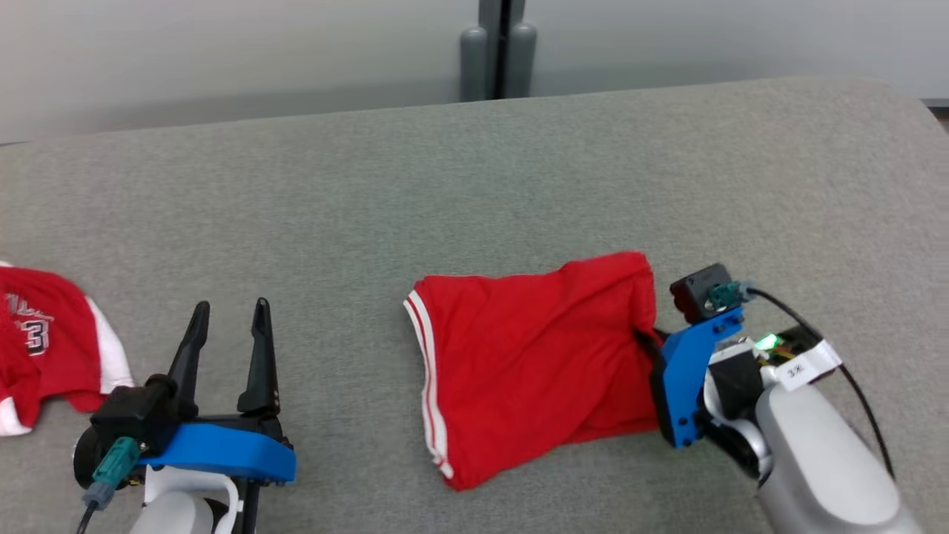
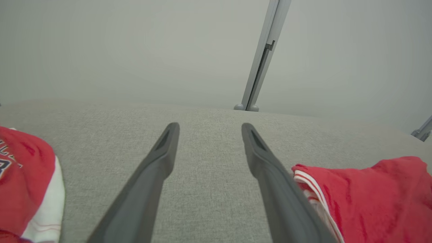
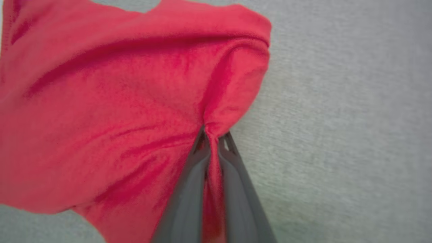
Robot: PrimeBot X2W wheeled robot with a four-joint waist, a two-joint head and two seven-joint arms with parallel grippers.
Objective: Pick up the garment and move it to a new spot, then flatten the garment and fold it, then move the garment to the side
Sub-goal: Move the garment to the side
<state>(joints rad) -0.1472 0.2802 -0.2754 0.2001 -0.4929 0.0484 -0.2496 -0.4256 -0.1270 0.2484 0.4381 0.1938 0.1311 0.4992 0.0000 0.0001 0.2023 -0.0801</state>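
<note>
Grey fabric-covered table [image 1: 519,185] before a pale wall, head view. Right tool [image 3: 212,136], entering at 4 o'clock, is clamped on a pinch of red cloth. In the right wrist view its two dark fingers [image 3: 189,189] stand almost together with a thin twisted fold drawn between them, and creases fan out from the pinch toward 10 o'clock. The fold belongs to the garment [image 1: 534,363], a red piece with white stripes along its 9 o'clock edge. It lies rumpled on the table at 5 o'clock of the head view and is gripped at its 3 o'clock edge. Left tool [image 1: 231,302], at 8 o'clock, has its fingers spread wide and pointing to 12 o'clock, holding nothing, over bare table. In the left wrist view the garment's striped edge shows just beside one finger, at 4 o'clock. A red-and-white jersey [image 1: 37,341] bearing a numeral 3 lies at the 9 o'clock margin, well apart from the garment. A grey post [image 1: 497,52] stands at 12 o'clock behind the table's far edge.
</note>
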